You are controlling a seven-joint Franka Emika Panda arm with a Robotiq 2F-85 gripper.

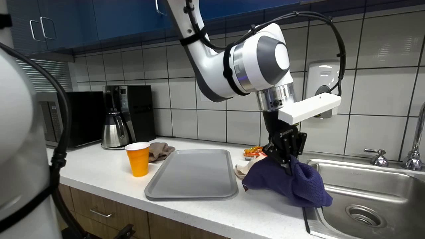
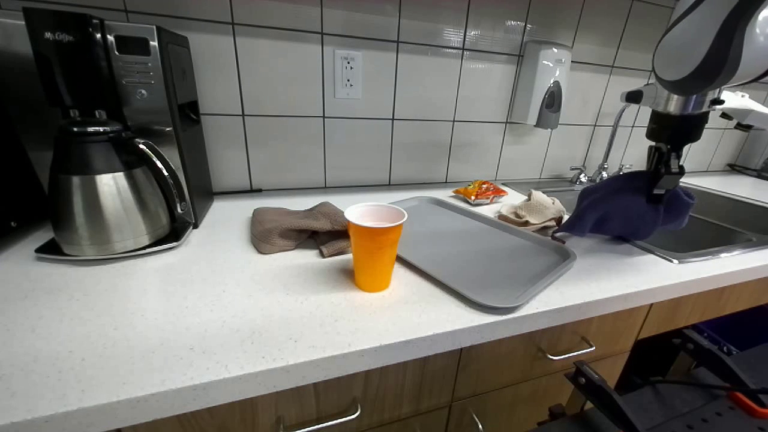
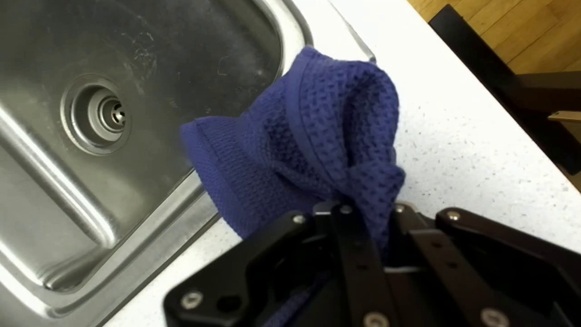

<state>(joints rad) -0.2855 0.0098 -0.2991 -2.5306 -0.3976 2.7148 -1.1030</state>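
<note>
A purple-blue waffle-weave towel (image 1: 274,176) is pinched in my gripper (image 1: 288,168), which is shut on a bunched fold of it. In the wrist view the cloth (image 3: 268,168) bulges out beyond the fingers (image 3: 358,254); its far folds lie over the sink's near rim and the white counter. Both exterior views show the towel draping down on either side of the fingertips, one corner toward the grey tray (image 1: 196,172). Whether its lower edge rests on the counter is hard to tell. A beige cloth (image 2: 533,210) lies close beside it, partly hidden in an exterior view.
The steel sink (image 1: 357,196) with its faucet (image 1: 413,159) is beside the towel. Left of the tray stand an orange cup (image 2: 375,252) and a brown cloth (image 2: 294,225). A snack bag (image 2: 480,192) lies by the wall, below a soap dispenser (image 2: 543,84). A coffee maker (image 2: 114,174) stands farther off.
</note>
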